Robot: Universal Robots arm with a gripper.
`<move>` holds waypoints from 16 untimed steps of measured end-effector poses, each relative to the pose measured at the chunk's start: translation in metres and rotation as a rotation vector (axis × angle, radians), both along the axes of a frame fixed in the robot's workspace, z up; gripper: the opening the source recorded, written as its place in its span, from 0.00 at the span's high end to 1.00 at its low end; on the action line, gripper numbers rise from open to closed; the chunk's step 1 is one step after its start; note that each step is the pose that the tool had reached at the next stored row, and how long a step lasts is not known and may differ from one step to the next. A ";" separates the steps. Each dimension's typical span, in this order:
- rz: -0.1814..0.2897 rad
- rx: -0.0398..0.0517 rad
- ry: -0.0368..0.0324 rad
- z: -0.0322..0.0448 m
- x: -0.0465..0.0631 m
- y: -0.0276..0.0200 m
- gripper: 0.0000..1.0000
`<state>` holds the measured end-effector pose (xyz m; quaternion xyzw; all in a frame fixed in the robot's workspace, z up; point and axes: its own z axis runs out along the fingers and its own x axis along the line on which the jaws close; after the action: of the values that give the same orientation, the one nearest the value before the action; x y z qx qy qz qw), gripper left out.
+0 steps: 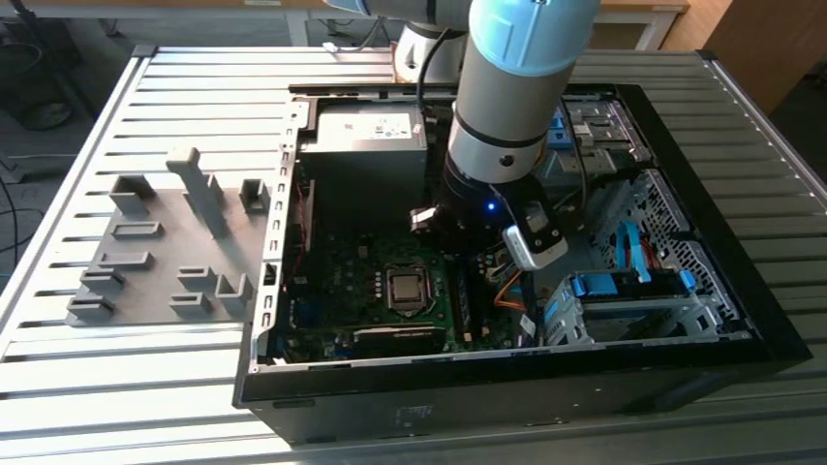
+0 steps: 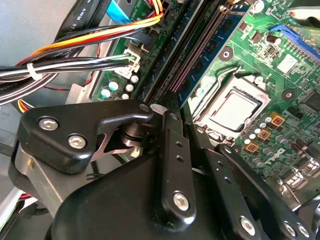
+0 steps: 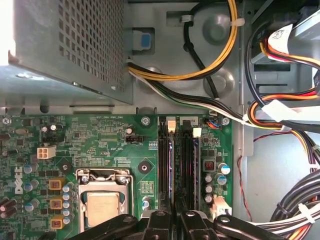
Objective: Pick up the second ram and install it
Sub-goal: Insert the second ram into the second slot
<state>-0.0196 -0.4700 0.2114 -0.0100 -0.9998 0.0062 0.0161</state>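
The second ram is a thin blue board standing on edge in a black slot of the green motherboard, beside the CPU socket. In the second wrist view its blue side runs straight into the gap between my black fingers. My gripper straddles the stick's middle, its fingers pressed against both faces. In the exterior view the gripper reaches down inside the open computer case, over the memory slots.
The power supply sits just behind the slots, and bundled cables run past their far end. A drive cage with blue tabs stands on the exterior view's right. A grey holder fixture lies on the slatted table, left of the case.
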 end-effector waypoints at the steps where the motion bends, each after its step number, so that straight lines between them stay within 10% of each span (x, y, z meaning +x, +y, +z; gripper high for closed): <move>1: 0.000 0.0000 0.0000 -0.0003 0.000 0.0000 0.86; 16: 0.000 0.0009 0.0000 -0.0033 0.000 0.0000 0.86</move>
<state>-0.0196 -0.4700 0.2081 -0.0100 -0.9998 0.0057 0.0161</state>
